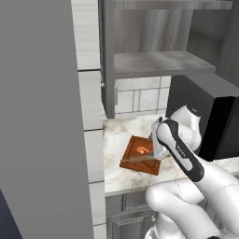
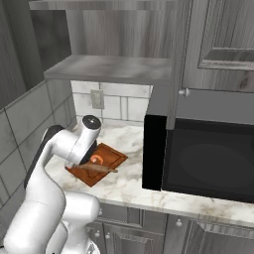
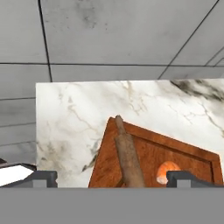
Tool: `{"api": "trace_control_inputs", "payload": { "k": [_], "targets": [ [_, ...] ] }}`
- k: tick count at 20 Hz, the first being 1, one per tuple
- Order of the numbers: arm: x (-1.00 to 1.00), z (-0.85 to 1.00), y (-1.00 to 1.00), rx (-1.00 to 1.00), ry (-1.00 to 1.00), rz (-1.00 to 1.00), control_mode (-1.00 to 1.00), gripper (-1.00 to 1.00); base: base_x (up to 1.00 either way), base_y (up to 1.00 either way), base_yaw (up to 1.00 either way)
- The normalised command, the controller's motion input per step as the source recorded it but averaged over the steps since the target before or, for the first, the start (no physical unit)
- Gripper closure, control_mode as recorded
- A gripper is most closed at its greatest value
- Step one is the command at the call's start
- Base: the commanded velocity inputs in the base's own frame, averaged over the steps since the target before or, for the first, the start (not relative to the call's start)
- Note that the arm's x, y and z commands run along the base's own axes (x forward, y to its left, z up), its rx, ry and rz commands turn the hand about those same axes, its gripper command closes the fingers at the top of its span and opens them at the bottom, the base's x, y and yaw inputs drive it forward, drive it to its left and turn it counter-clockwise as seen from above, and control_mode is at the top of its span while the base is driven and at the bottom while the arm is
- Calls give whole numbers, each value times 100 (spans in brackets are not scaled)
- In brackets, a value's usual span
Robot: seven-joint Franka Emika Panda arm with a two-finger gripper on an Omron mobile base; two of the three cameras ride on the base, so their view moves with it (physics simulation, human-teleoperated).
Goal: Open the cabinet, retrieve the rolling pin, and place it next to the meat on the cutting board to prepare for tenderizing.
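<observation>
Now the gripper (image 3: pixel 111 179) stands with its jaws wide apart and nothing clamped between them, one fingertip to each side of the pin (image 3: pixel 129 158), which lies free on the board (image 3: pixel 148 153) just below the hand. In the hand view the pin runs away from the gripper, its tapered far handle reaching to the board's far rim. The meat (image 3: pixel 166 171) sits beside the pin, close to one fingertip, with a narrow strip of board showing between the two. Beyond the board lies pale marble counter (image 3: pixel 78 113), and beyond that a grey tiled wall (image 3: pixel 109 35). From the left base view the gripper (image 1: pixel 158 148) hovers low over the board (image 1: pixel 140 158); the pin (image 1: pixel 139 159) crosses the near part of the board and the meat (image 1: pixel 142 150) lies behind it. From the right base view the wrist hides most of the hand; pin (image 2: pixel 96 168), meat (image 2: pixel 95 159) and board (image 2: pixel 106 161) sit just beneath it. Above and behind, the cabinet (image 2: pixel 119 67) stands open with its shelf bare, and a black microwave (image 2: pixel 208 158) stands off to the side.

Judged complete or nearly so. Risks from here: a sideways drift on retreat could let a fingertip nudge the round pin and roll it off the board's near edge or onto the meat; a straight lift clear avoids both
</observation>
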Motion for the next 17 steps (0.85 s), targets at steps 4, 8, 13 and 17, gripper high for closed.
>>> {"api": "trace_control_inputs", "payload": {
  "k": [4,8,13,17],
  "targets": [
    [-59,56,3,-6,-14,-3,-100,-100,0,0,0],
    [-65,56,3,-8,-13,-4,-100,-100,0,0,0],
    [-68,58,7,-8,-12,-7,-100,-100,0,0,0],
    [-63,60,14,-9,-11,-10,-100,-100,0,0,0]
  ]
}}
